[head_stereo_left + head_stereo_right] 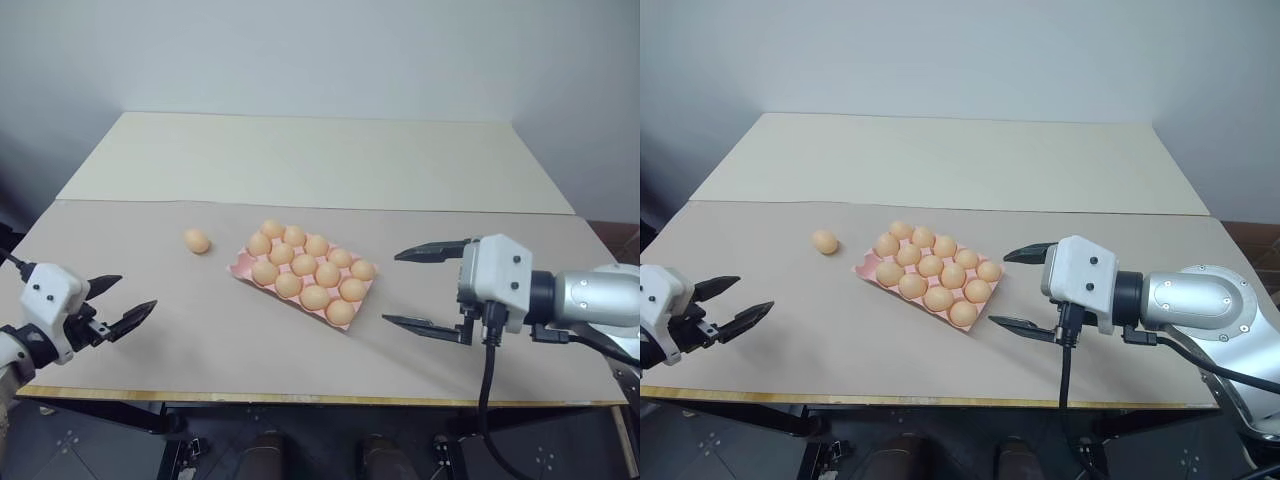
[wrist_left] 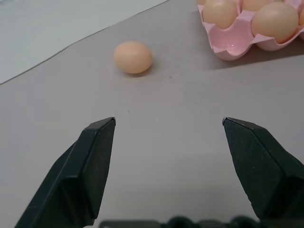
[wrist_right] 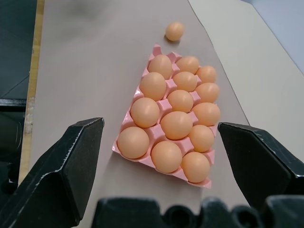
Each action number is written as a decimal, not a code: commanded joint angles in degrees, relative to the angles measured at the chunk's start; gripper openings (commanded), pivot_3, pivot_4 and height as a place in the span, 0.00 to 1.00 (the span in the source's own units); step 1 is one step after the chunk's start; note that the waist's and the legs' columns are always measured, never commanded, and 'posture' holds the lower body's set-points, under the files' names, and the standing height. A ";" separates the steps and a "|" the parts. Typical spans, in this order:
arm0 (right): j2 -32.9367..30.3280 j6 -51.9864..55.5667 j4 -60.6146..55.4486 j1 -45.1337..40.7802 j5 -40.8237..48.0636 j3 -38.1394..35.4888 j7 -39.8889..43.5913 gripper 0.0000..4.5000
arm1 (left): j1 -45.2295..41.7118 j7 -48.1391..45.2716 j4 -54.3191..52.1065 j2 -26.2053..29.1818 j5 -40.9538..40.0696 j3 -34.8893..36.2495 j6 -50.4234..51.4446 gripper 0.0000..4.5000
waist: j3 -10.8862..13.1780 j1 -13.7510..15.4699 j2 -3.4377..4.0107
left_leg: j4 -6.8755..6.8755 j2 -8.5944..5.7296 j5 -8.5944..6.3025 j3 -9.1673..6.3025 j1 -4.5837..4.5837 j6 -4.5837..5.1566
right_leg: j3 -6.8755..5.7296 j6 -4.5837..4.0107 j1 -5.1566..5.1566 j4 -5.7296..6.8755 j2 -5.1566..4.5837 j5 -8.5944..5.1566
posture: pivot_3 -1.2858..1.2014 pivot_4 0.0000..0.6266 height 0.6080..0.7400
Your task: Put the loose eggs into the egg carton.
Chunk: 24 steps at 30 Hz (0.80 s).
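Observation:
One loose egg (image 1: 197,241), light orange-tan, lies on the table left of the egg carton (image 1: 240,268); the left wrist view looks at this egg (image 2: 133,57) from close by. The pink carton (image 3: 157,49) sits at a slant mid-table and holds several like eggs. Its corner well (image 2: 230,46) nearest the loose egg stands empty. My left gripper (image 1: 137,293) hovers open and empty near the table's front left, short of the loose egg. My right gripper (image 1: 391,288) is open and empty just right of the carton, pointing at it.
The tan table top (image 1: 220,340) runs to a front edge (image 1: 300,398) just below both grippers. A lighter board (image 1: 320,160) covers the far half, with a pale wall behind it. A black cable (image 1: 487,370) hangs from the right wrist.

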 commanded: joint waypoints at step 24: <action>-0.62 0.15 -3.08 1.04 -0.34 -1.94 -0.96 1.00 | -38.58 18.40 37.82 -15.16 13.57 -18.02 -17.25 1.00 | -0.04 0.60 -0.07 | 0.11 -0.18 0.00 -0.02 -0.09 0.01 | -0.08 0.03 -0.01 0.05 0.04 0.02 | 0.52 0.24 1.00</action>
